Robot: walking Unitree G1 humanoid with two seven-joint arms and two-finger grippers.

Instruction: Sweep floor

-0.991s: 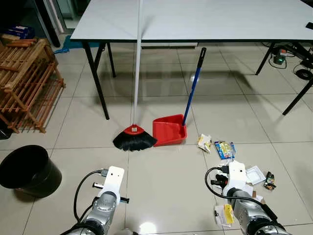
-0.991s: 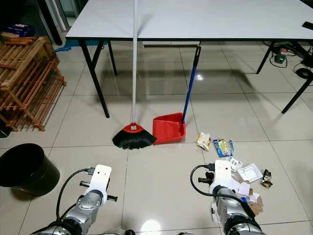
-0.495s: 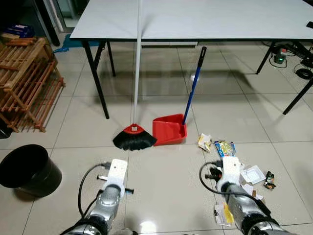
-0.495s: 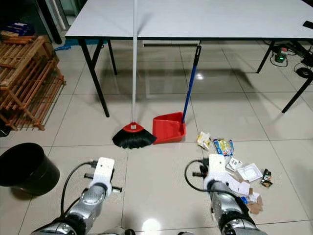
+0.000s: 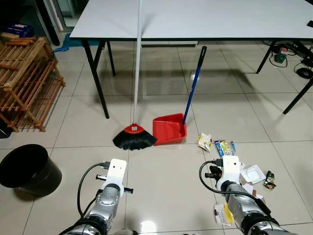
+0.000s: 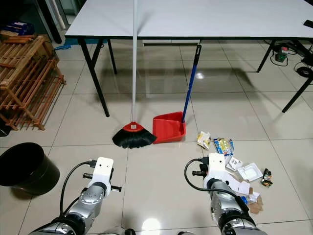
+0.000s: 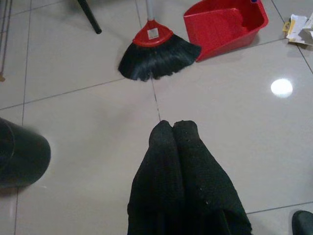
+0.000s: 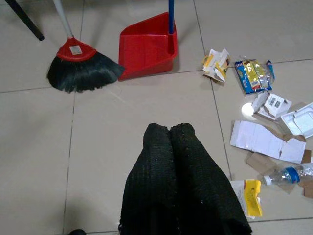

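Sweeping not begun. Broom (image 5: pixel 135 137) standing at 12 o'clock ahead, bristles on the floor (image 5: pixel 161 181), handle leaned against the tabletop (image 5: pixel 205 19). Red dustpan (image 5: pixel 169 129) just beside it at 1 o'clock, blue handle standing up on its own. Litter (image 8: pixel 264 122) of wrappers, cardboard and a bottle scattered at 2 o'clock, uncollected. Black bin (image 5: pixel 27 169) at 9 o'clock. Left gripper (image 7: pixel 172 128) pressed closed, empty, aimed toward the broom. Right gripper (image 8: pixel 169 131) likewise closed and empty. Remaining, by judgement: fetch broom, gather litter, fill dustpan, empty.
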